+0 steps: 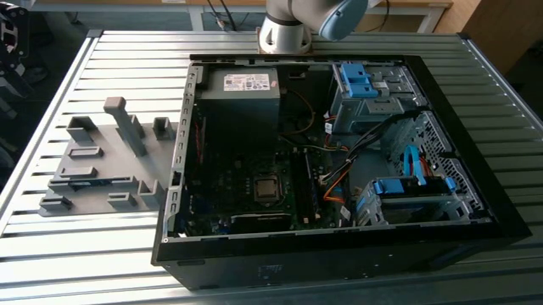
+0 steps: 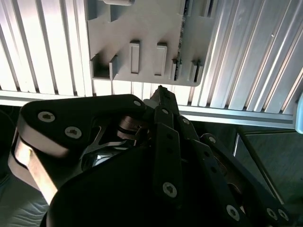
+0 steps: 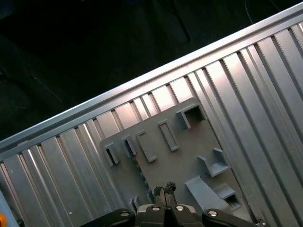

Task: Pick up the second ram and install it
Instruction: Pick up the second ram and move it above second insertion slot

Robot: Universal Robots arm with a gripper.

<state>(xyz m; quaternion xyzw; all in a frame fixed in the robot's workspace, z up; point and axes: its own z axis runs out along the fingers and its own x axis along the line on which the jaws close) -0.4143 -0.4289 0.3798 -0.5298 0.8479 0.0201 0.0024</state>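
On the slatted metal table [image 1: 51,254] in the exterior view, an open computer case [image 1: 339,254] lies on its side, and a grey holder tray [image 1: 110,152] sits just beside it on the exterior view's left. The ram stick [image 1: 88,184] stands on edge in that tray. It shows as a thin blue-green strip between grey blocks, toward the end of the tray farther from the robot's base [image 1: 284,32], which rises at the far side of the table behind the case. Inside the case are a grey power box [image 1: 244,86], the dark main board [image 1: 254,184] and bright blue latches [image 1: 357,76]. In the second wrist view the claw [image 2: 161,91] has its black fingers [image 2: 166,142] drawn together to one tip with nothing between them, and that tip is seen against the table's edge rail. The tray [image 2: 142,28] lies beyond the tip, and the ram stick [image 2: 182,33] is a narrow speckled strip on edge in it, apart from the claw. In the first wrist view the closed claw [image 3: 164,189] is over the tray [image 3: 180,156]. The ram stick [image 3: 142,172] runs as a thin dark line close beside the tips, not between them.
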